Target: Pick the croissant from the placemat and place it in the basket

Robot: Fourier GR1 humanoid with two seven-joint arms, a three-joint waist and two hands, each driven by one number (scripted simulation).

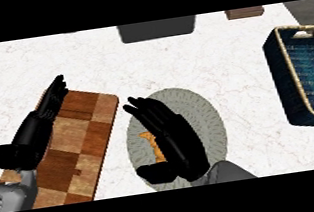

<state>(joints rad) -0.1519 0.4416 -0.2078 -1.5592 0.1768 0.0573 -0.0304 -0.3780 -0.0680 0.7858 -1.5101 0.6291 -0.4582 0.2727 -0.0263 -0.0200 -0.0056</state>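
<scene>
Croissant (151,144) on the mat (206,116), half hidden under my right hand (168,136), fingers spread, not yet closed. Next I grasp, then carry toward the basket (284,80) at two o'clock.

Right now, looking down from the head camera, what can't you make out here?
- Croissant: mostly hidden under the right hand; only an orange sliver shows on the placemat.
- Basket: cut off by the view's right edge.
- Dark box and brown item: cropped at the top edge, unidentifiable.

Orange croissant (151,146); grey placemat (205,116); brown checkered board (83,138); dark blue basket (291,84)
</scene>
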